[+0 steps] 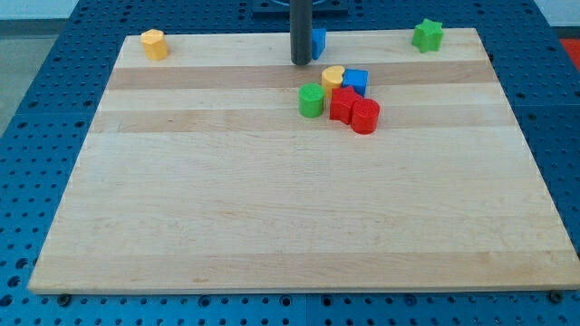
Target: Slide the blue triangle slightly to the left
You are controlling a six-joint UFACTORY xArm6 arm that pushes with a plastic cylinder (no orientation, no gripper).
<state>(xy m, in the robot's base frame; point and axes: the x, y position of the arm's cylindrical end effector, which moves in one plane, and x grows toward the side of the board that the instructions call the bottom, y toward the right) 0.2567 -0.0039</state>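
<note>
Worktop: a pale wooden board (pixel 272 208) lies on a blue perforated base, and the blocks sit toward the view's top.
Blue triangle: the blue triangle (pixel 319 40) stands at the view's top edge of the board, partly hidden behind my rod, with its right part showing.
My tip: my tip (pixel 301 62) is on the triangle's left and slightly below it, touching or just beside it; I cannot tell which.
End effector: a plain rod with nothing to spread or pinch, so it holds nothing.
Step in hand: I judge I am on the wrong side for a leftward push, so I should circle round to the triangle's right face.
Push: short and straight along the top edge, stopping early.
Neighbours: the yellow block (pixel 333 78), blue cube (pixel 355 81), green cylinder (pixel 312 100), red block (pixel 343 104) and red cylinder (pixel 365 117) cluster just below; I should skirt them.
Far blocks: the orange block (pixel 155 43) and green star (pixel 428 35) sit well apart.
</note>
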